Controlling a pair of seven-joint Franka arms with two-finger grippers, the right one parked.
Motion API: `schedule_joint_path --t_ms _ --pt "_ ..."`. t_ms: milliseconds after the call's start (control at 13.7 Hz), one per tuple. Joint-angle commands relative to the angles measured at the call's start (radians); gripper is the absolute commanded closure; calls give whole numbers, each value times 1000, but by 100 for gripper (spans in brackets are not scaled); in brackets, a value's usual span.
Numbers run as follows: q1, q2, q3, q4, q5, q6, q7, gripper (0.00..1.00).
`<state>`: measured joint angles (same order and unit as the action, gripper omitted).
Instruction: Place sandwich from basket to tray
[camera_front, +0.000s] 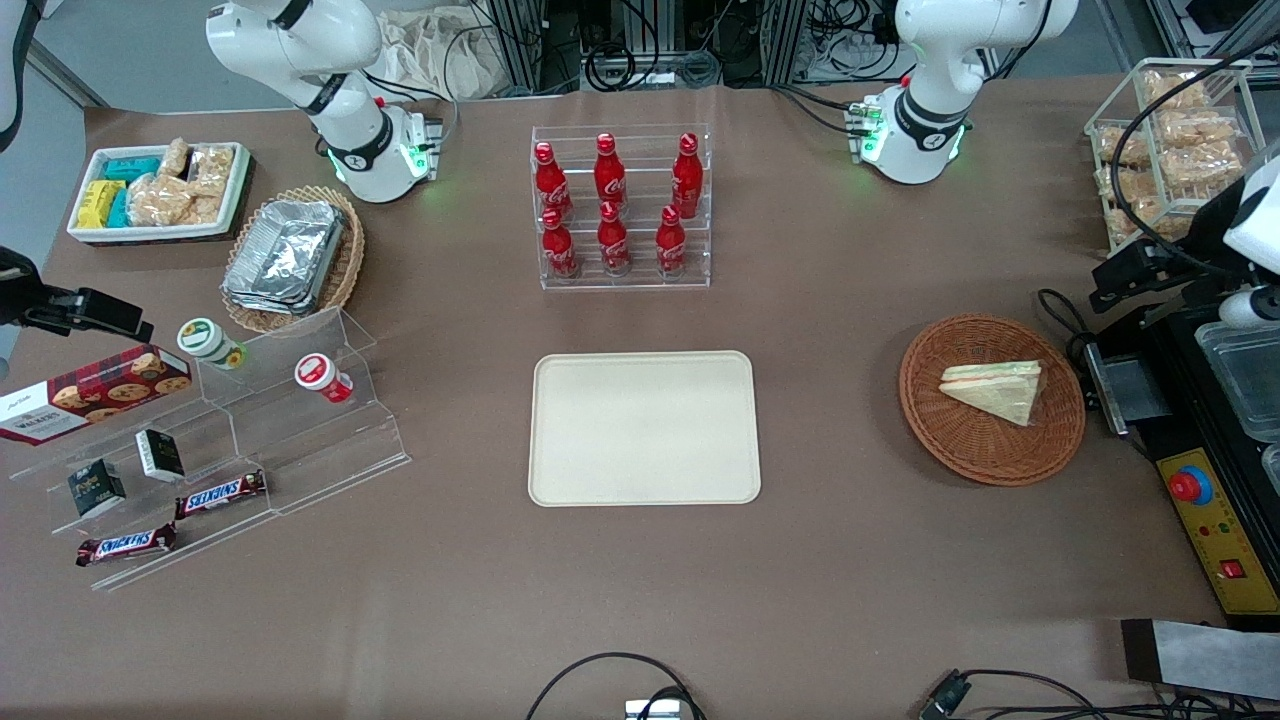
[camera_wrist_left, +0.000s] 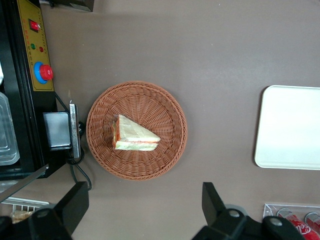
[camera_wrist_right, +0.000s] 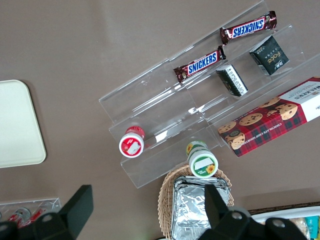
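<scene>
The sandwich (camera_front: 998, 388) (camera_wrist_left: 134, 135), a pale triangular wedge with orange and green filling, lies in the round reddish-brown wicker basket (camera_front: 950, 440) (camera_wrist_left: 165, 107) toward the working arm's end of the table. The cream-beige tray (camera_front: 643, 428) (camera_wrist_left: 292, 127) lies flat and bare at the table's middle. My left gripper (camera_front: 1140, 268) (camera_wrist_left: 144, 205) hangs high above the table beside the basket. It is open, its two black fingers (camera_wrist_left: 75, 200) spread wide with only brown table surface between them.
A black control box with a red button (camera_front: 1190, 487) (camera_wrist_left: 45, 72) stands close beside the basket, cables trailing by it. A clear rack of cola bottles (camera_front: 620, 205) stands farther from the front camera than the tray. A clear bin of snack bags (camera_front: 1170, 150) stands near the working arm.
</scene>
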<state>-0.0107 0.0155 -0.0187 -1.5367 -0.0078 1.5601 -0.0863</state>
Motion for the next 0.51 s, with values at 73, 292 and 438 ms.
schedule_joint_path --t_ms 73,292,438 --pt "-11 -2 -4 16 12 -17 -13 0" --pt "-11 0 -4 16 12 -25 -12 0" --pt "-11 0 -4 18 14 -26 -12 0"
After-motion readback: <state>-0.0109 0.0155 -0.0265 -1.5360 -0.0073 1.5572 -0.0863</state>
